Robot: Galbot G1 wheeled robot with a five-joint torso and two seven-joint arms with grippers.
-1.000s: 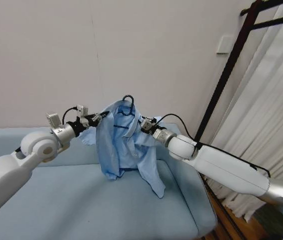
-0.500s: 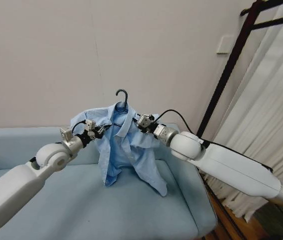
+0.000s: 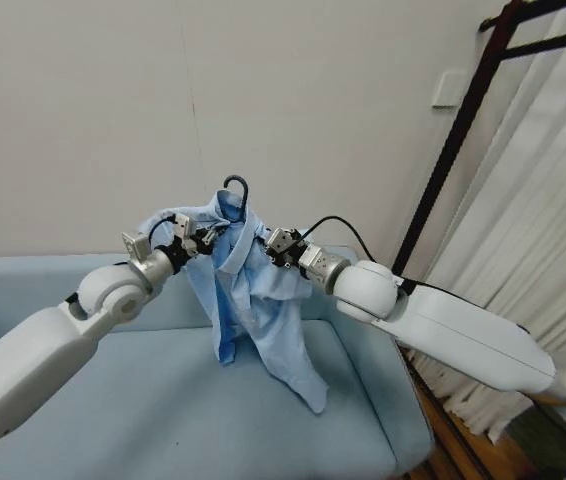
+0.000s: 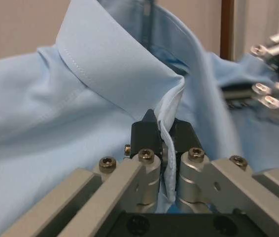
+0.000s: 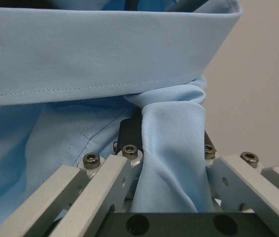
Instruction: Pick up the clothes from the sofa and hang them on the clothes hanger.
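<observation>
Halfway: holding the light-blue collared shirt, on its black hook hanger, above the pale-blue sofa with left hand and right hand clamped on its collar; dark metal rack not yet reached.

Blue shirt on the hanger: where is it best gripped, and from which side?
Just below the collar, one side each, as the left end effector and right end effector pinch it: the shirt hangs from there, hanger hook upright.
</observation>
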